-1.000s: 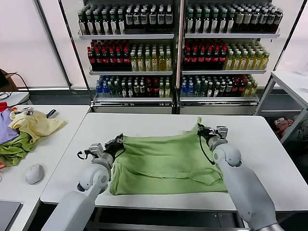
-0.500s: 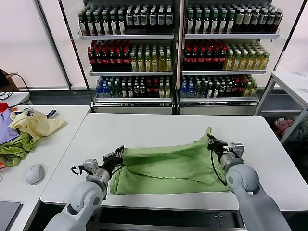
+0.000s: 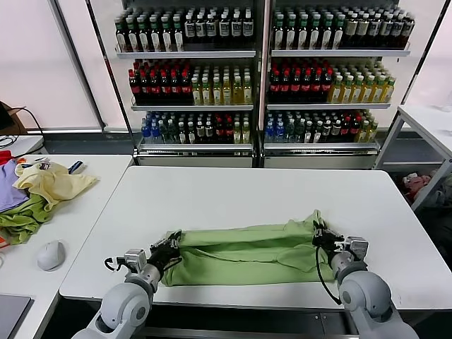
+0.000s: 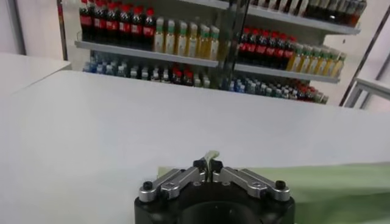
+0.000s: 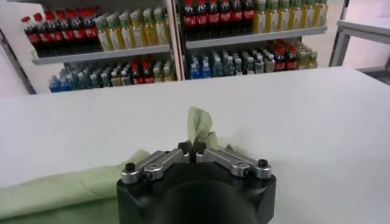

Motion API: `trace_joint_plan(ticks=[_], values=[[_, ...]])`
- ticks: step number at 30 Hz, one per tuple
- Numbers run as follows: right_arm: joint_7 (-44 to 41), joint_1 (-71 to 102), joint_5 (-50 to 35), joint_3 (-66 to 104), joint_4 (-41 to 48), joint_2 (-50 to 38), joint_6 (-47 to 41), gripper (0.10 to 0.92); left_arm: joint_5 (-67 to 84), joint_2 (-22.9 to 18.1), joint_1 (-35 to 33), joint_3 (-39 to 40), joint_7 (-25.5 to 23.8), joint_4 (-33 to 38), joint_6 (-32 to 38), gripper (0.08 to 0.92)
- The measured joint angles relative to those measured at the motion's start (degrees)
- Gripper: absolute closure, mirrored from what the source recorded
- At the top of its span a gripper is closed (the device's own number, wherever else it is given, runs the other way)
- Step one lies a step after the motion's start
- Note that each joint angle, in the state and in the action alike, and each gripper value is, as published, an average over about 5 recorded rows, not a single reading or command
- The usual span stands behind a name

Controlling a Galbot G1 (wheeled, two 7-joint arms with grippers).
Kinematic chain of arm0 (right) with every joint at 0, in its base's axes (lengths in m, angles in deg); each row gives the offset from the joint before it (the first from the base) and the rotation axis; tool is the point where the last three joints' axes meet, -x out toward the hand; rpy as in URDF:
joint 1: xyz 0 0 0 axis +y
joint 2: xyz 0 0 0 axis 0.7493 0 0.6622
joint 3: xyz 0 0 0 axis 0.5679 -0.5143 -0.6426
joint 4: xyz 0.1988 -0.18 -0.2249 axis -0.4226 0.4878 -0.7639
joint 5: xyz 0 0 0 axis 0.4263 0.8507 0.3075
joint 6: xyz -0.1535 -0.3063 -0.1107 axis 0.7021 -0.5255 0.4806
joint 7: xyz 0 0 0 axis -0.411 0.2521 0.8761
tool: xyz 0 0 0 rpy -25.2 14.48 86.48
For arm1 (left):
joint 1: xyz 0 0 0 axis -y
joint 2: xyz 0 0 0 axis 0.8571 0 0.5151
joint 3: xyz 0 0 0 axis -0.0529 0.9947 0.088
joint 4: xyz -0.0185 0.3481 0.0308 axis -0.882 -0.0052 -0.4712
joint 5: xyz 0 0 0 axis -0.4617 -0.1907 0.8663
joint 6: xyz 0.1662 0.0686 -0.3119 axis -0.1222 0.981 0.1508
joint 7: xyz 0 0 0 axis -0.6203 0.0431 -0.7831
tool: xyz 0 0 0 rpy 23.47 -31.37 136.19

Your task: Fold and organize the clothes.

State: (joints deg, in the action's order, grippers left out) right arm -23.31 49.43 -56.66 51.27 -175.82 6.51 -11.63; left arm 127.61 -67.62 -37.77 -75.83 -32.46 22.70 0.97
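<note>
The light sage-green shirt (image 3: 244, 253) lies folded over into a long low band near the front edge of the white table (image 3: 240, 187). My left gripper (image 3: 171, 241) is shut on the shirt's left far corner, which pokes up between its tips in the left wrist view (image 4: 209, 159). My right gripper (image 3: 317, 232) is shut on the shirt's right far corner, seen as a raised green tuft in the right wrist view (image 5: 198, 125). Both grippers sit low over the table near its front edge. The printed patch and buttons are hidden.
A side table on the left holds a pale yellow garment (image 3: 51, 182), a darker olive-green garment (image 3: 21, 217) and a grey mouse (image 3: 50, 255). Shelves of bottles (image 3: 261, 70) stand behind the table. Another white table (image 3: 431, 120) is at the far right.
Both grippers have pulled the shirt's far edge toward the front of the table, folding the shirt over itself into a narrower band. Both arms have drawn back and lowered.
</note>
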Motion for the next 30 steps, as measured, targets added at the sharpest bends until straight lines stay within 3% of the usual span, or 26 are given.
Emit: trace_joint_plan(ticks=[4, 11, 24, 27, 30], values=[[-0.04, 0.96, 1.36, 0.14, -1.02, 0.43, -0.18, 0.797, -1.38, -0.43, -0.82, -0.43, -0.16, 0.74, 0.06, 0.825], [-0.28, 3.12, 3.55, 1.11, -3.33, 0.73, 0.47, 0.615, -5.16, -2.02, -3.03, -1.5, 1.02, 3.02, 1.28, 0.626], [-0.5, 5.72, 5.23, 1.88, -5.62, 0.47, 1.16, 0.246, -15.4, -9.25, -5.53, -0.3, 7.39, 2.04, -0.88, 0.26], [-0.52, 5.99, 5.27, 2.07, -5.83, 0.42, 1.27, 0.21, -17.6, -10.81, -6.16, -0.03, 8.74, 1.52, -1.77, 0.265], [-0.53, 6.13, 5.28, 2.13, -5.97, 0.44, 1.32, 0.203, -19.33, -12.04, -6.91, 0.19, 9.64, 1.4, -2.41, 0.346]])
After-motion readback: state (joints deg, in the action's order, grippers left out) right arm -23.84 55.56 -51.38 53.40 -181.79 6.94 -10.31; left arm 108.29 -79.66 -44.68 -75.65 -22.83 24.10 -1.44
